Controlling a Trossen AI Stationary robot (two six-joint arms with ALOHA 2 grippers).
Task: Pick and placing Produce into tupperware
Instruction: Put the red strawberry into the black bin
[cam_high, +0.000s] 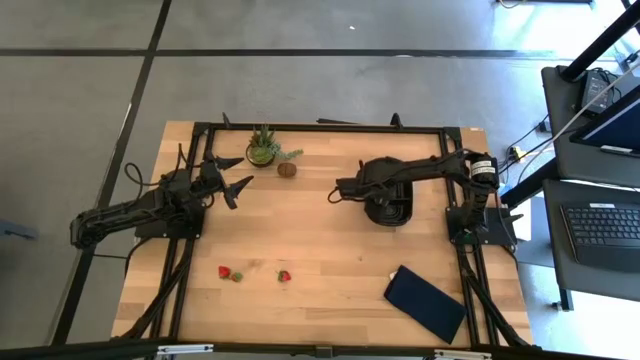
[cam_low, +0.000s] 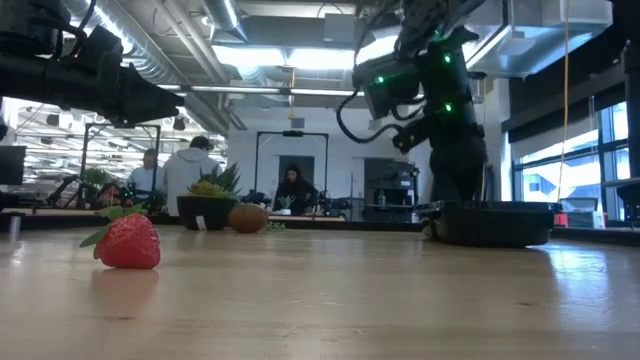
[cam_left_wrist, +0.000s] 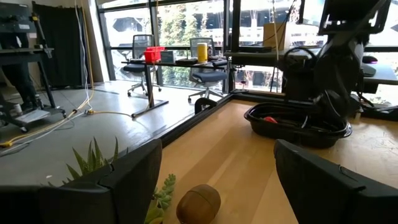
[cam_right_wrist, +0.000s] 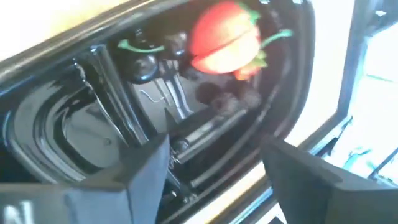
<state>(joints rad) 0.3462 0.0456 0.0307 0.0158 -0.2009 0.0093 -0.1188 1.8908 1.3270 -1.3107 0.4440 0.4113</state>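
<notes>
The right gripper (cam_right_wrist: 214, 165) hangs, jaws spread, over the black tupperware (cam_right_wrist: 56, 134) holding two strawberries (cam_right_wrist: 225, 38); the left gripper (cam_left_wrist: 214, 177), jaws spread, waits near the brown fruit (cam_left_wrist: 198, 204).

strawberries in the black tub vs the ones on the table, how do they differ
The strawberries in the tub lie under the right gripper, whose fingers are apart above them; the two strawberries on the table lie in the open, near its front edge, with no gripper over them. The tub ones are already placed; the table ones are not yet picked. All are red with green tops.
</notes>
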